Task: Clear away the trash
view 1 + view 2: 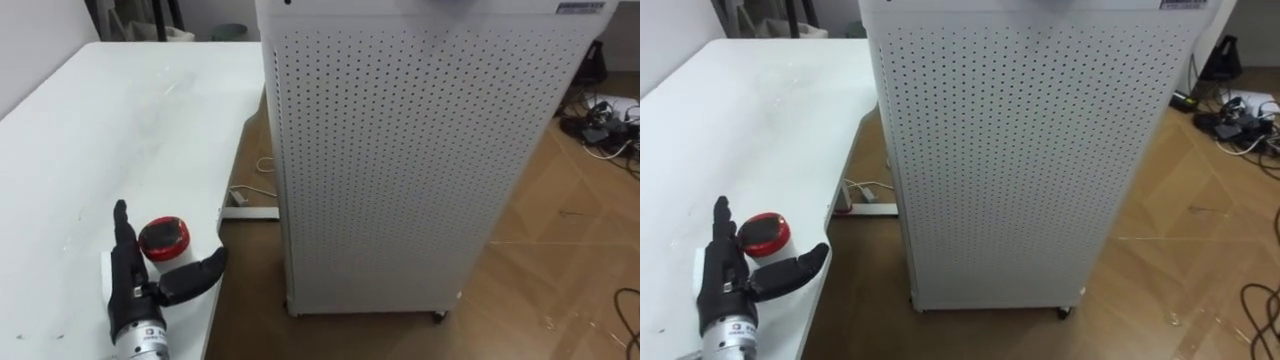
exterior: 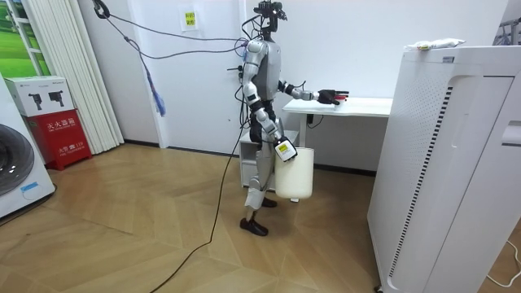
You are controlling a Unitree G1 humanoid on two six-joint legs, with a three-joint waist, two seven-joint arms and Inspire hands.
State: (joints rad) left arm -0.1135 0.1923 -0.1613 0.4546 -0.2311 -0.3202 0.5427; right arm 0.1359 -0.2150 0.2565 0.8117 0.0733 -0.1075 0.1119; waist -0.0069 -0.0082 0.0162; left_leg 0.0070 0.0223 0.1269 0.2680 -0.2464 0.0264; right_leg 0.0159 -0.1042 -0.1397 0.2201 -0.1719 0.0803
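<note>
A humanoid robot stands at the short end of a white table (image 1: 100,130), its left arm stretched out over the tabletop. The left hand (image 1: 133,287) is held near the table's near corner, fingers (image 1: 121,232) straight and released and the thumb spread wide. It grasps nothing. The task's piece of garbage, a small white container with a red lid (image 1: 164,240), stands upright on the table in the gap between those fingers and the thumb. It sits just beside the fingers, and whether it touches them is hard to judge from above.

In the room view the right arm hangs at the robot's side, away from the table. The right hand (image 2: 283,149) is at the top of a white bin (image 2: 297,175), which hangs below table height (the hand appears to carry it, though its grasp cannot be made out at this distance).

A tall white perforated cabinet (image 1: 400,150) stands on the wooden floor just off the table's edge. Loose cables (image 1: 605,125) lie on the floor beyond it, well apart from the table.
</note>
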